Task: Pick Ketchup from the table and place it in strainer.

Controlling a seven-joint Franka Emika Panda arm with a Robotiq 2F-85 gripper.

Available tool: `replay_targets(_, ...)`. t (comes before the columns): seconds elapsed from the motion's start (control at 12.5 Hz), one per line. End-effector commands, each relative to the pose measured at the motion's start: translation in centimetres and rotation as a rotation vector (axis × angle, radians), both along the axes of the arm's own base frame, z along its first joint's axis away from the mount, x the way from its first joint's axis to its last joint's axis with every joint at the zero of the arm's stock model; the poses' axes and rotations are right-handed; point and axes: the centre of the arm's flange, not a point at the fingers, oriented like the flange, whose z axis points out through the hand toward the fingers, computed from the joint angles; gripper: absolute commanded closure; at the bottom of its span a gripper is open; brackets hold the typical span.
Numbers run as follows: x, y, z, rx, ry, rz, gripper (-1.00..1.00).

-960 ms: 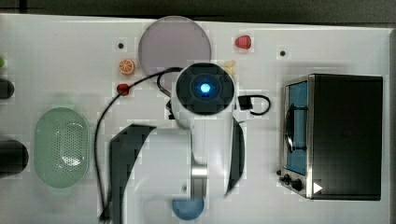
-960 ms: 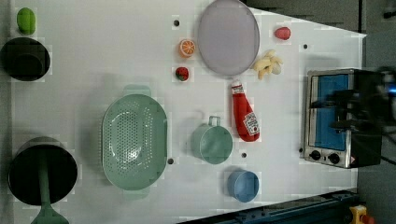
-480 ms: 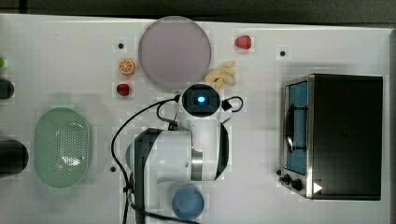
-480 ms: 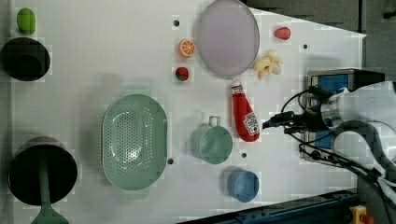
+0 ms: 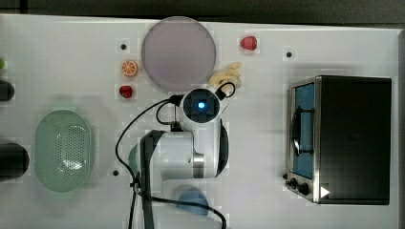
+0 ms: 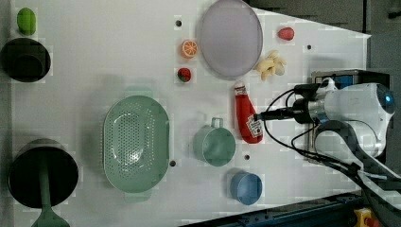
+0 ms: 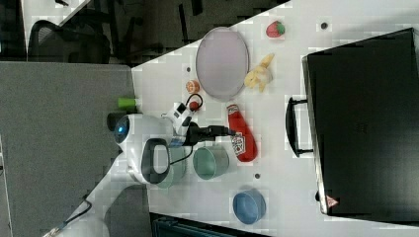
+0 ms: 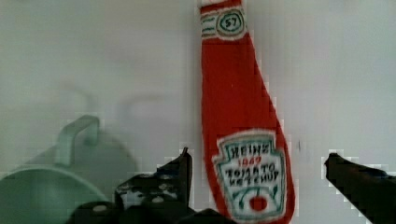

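**closing in on the ketchup**

hovering over the ketchup (image 8: 243, 140), gripper (image 8: 261, 186) spread wide, straddling the labelled end, nothing held. lying flat on the table (image 6: 94, 47), just beside the green cup (image 6: 213, 145), well apart from the strainer (image 6: 135, 142). needing descent, then a squeeze. showing red body, white heinz label.
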Motion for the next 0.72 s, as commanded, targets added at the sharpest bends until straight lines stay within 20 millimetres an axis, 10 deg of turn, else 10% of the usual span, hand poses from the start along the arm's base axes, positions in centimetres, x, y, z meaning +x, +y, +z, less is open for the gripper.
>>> replay_targets(0.08, -0.2, -0.4, -3.2, -0.001, 0.010, 0.102, -1.00)
replay_targets(0.72, -1.0, -0.1, -8.8, 0.021, 0.025, 0.099, -0.93)
